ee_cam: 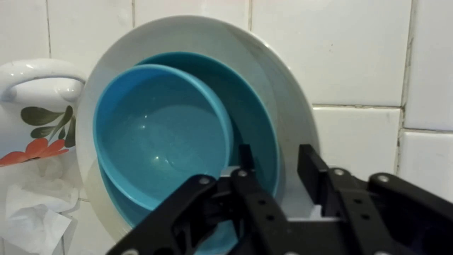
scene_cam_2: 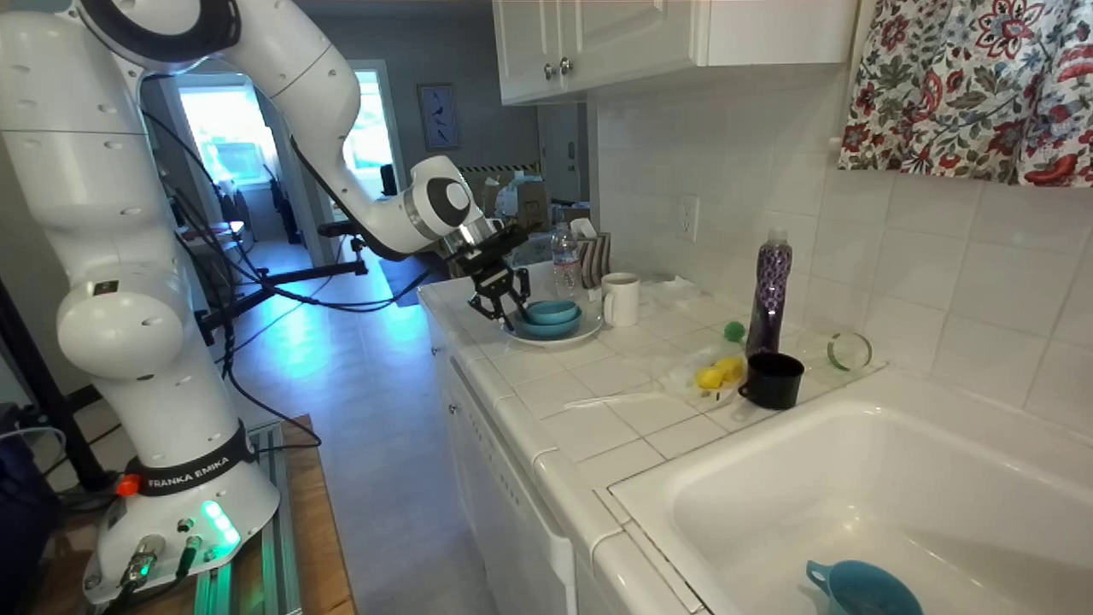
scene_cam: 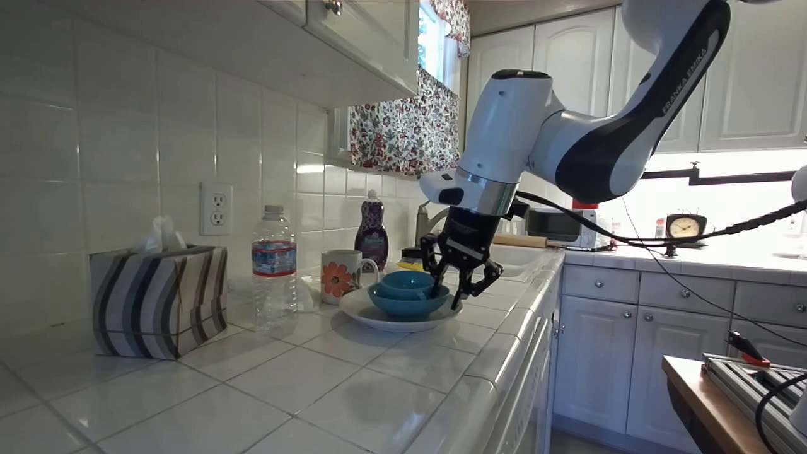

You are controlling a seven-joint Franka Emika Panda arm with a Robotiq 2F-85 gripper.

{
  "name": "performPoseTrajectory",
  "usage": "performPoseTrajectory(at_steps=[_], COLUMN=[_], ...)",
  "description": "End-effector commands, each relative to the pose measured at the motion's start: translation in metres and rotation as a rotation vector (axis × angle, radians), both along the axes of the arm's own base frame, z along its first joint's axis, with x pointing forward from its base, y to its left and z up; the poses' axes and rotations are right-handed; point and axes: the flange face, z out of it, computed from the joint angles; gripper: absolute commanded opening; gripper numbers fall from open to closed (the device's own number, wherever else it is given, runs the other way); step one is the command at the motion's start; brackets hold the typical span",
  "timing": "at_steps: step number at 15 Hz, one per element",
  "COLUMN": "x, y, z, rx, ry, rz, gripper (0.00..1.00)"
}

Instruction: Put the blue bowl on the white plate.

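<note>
In an exterior view, the gripper [scene_cam: 445, 301] is right down among the crockery! The upper blue bowl [scene_cam: 406, 284] sits inside the lower blue bowl [scene_cam: 406, 308], and the pair rest on the white plate [scene_cam: 357, 310], out on the tiled table [scene_cam: 372, 397]. The jaws are parted, one dipping into the lower blue bowl, its partner outside. Just beside the plate stands the flowered mug [scene_cam: 340, 277]; nearer the camera, a water bottle [scene_cam: 274, 258] and a striped tissue box [scene_cam: 161, 302].

In an exterior view, the gripper slants down to the stack near the table's edge. Farther along, a black cup [scene_cam_2: 773, 381] beside the purple bottle [scene_cam_2: 769, 299], and a blue cup [scene_cam_2: 871, 589] down in the sink [scene_cam_2: 768, 470].

Wrist view, and it's tight in there! The upper blue bowl sits off-centre, towards the mug. The jaws straddle the lower blue bowl's wall, a gap showing either side: one inside, just beside the upper blue bowl, the other over the plate. Crumpled white paper [ee_cam: 33, 223] lies near the mug.
</note>
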Motion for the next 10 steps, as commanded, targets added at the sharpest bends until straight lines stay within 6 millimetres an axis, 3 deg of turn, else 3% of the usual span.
performPoseTrajectory(at_steps=[1,5,10], x=[-0.007,-0.012,-0.022], y=[0.007,0.028,0.045], z=[0.008,0.016,0.025], rx=[-0.025,-0.133,-0.216], ry=[-0.026,-0.07,-0.139], rz=[0.015,0.105,0.139], gripper=[0.71,0.98,1.0])
